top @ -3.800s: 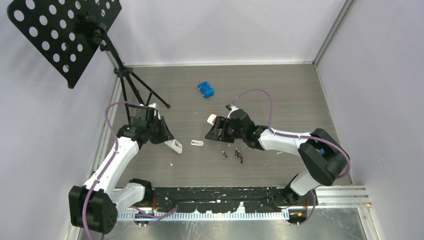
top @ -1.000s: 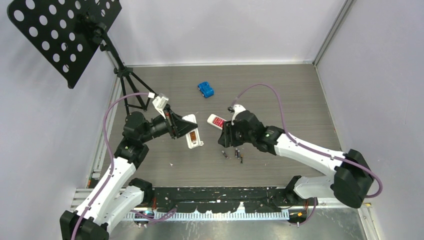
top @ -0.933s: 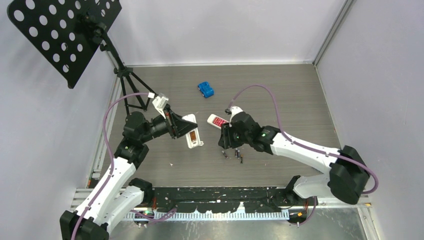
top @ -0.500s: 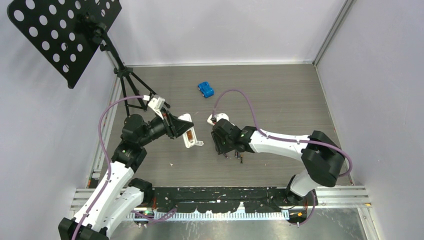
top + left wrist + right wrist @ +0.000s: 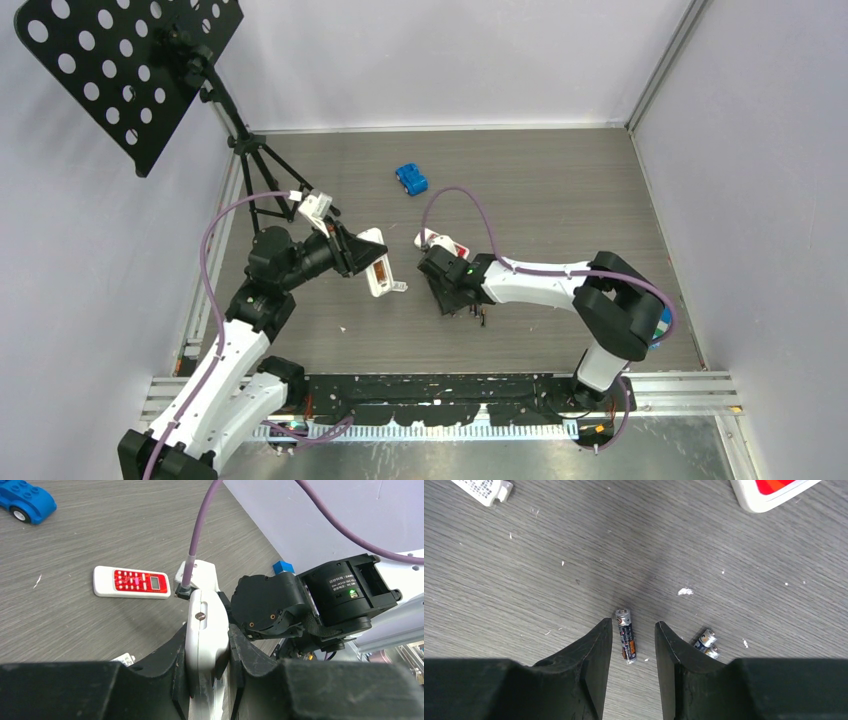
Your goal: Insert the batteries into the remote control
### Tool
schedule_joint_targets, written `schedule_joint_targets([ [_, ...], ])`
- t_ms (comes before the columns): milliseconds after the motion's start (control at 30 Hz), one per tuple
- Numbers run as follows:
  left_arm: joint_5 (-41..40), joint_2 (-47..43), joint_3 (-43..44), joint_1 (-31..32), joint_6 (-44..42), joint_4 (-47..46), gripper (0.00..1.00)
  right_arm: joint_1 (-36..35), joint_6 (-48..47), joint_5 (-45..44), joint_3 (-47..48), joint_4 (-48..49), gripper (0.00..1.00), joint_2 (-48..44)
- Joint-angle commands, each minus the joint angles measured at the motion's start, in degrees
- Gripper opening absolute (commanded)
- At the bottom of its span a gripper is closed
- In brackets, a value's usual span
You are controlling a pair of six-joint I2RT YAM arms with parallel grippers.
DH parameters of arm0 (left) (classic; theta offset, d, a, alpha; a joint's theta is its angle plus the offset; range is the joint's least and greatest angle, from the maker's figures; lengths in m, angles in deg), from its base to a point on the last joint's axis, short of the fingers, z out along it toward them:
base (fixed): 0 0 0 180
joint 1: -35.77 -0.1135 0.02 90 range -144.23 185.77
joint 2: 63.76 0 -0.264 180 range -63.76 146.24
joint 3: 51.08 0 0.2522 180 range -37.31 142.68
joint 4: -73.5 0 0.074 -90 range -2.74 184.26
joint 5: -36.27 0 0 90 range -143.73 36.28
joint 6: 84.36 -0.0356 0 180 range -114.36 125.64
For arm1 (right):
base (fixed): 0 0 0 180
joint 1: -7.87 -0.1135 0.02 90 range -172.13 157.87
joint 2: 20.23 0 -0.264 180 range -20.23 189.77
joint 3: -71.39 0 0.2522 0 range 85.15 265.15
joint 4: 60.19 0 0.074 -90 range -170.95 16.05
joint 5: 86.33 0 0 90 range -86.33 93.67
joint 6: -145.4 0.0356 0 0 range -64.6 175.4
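Grey wood-grain table: carries every item listed except the white remote; flecked with white crumbs.
battery: flat on the table, inside the gap of the right gripper; no contact with either finger can be made out.
battery, axis: long axis runs 12 to 6 in the right wrist view, pale capped end at 12, dark-and-orange barrel toward 6.
battery, handling: judged light, rigid, smooth and round, so apt to roll or squirt out; best pinched across mid-barrel, pads on the two long sides.
other batteries: two, side by side, at 4 o'clock from the first, outside the fingers.
right gripper, state: partly open, straddling the battery, holding nothing.
white remote: raised and tilted; overhead, at 9 o'clock from the right gripper, a brownish recess showing on its face.
left gripper: clamped on the white remote's front and back faces.
red remote: flat, keys up, on the table.
small white part: at 11 o'clock in the right wrist view; possibly the battery cover.
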Motion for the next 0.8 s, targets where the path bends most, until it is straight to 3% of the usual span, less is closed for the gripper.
schedule_joint_targets([
  [0, -0.3, 0.1, 0.3, -0.1, 0.7, -2.0, 0.00, -0.6, -0.8, 0.4, 2.3, -0.4, 0.42, 1.2],
  [167, -0.4, 0.0, 0.1, -0.1, 1.1, -2.3, 0.00, -0.6, -0.6, 2.0, 2.4, -0.6, 0.38, 2.6],
  [333, -0.4, 0.0, 0.1, -0.1, 1.6, -2.1, 0.00, -0.6, 0.7, -1.3, 3.2, -2.0, 0.17, 3.1],
  [467, -1.2, 0.5, 0.2, -0.1, 2.9, -1.9, 0.00, -0.7, 1.4, -4.7, 3.0, -1.5, 0.09, 1.0],
  [600, -2.6, 1.8, 0.2, -0.1, 5.9, -2.1, 0.00, -0.8, 1.8, -7.0, 1.0, 2.4, 0.08, -5.8],
  [767, -2.9, 4.9, -0.4, -0.1, 13.8, -5.8, 0.00, -1.2, 3.1, -3.5, -3.9, 14.8, 0.08, -18.6],
])
